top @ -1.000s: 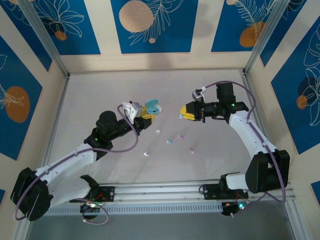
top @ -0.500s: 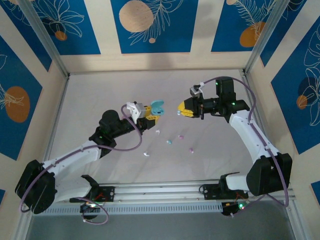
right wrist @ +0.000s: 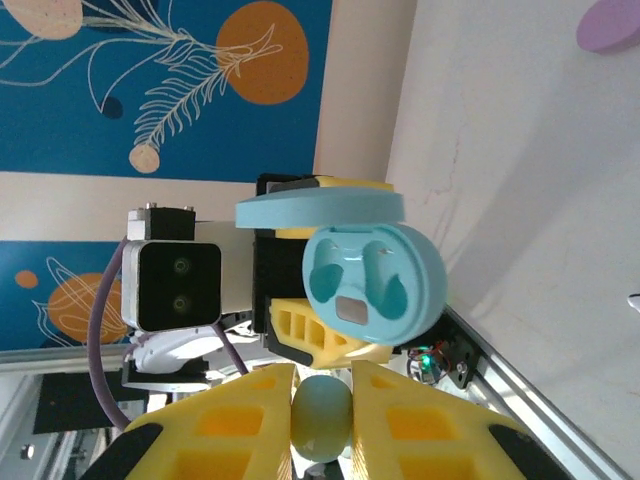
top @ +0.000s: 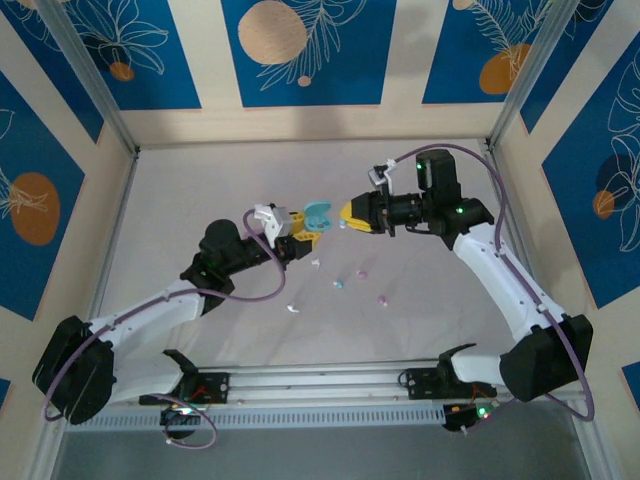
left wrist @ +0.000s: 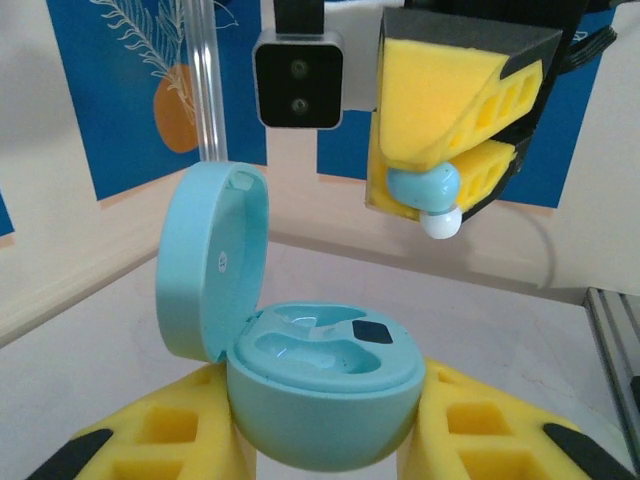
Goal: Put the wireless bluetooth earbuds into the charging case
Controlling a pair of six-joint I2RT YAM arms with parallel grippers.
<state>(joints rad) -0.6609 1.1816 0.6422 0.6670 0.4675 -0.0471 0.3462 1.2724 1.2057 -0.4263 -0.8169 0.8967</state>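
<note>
Starting at the near edge in the top view, both arm bases are bolted along the rail (top: 320,380). The left arm sits at about 7 o'clock of the table (top: 180,180) and the right arm at about 5.

A bit further out, five loose earbuds are scattered on the table. The near white earbud (top: 292,308) comes first, then the near pink earbud (top: 382,298), the loose teal earbud (top: 339,283), the far pink earbud (top: 362,272) and the far white earbud (top: 316,263). They all lie apart from each other, roughly at 6 o'clock from the case.

Past those, the left gripper (top: 303,233) is clamped on the base of the teal charging case (left wrist: 320,390), with a yellow pad pressed against each side. The case is held upright and its lid (left wrist: 212,260) is flipped open toward 9 o'clock in the left wrist view. Two sockets can be made out in the base.

At 3 o'clock of the case in the top view, the right gripper (top: 347,217) is pinching the held teal earbud (left wrist: 425,188), whose white tip points down. From the left wrist it's seen at about 1 o'clock above the open case, close but not touching.

Behind it all, the back wall (top: 300,50) is covered in blue panels.
</note>
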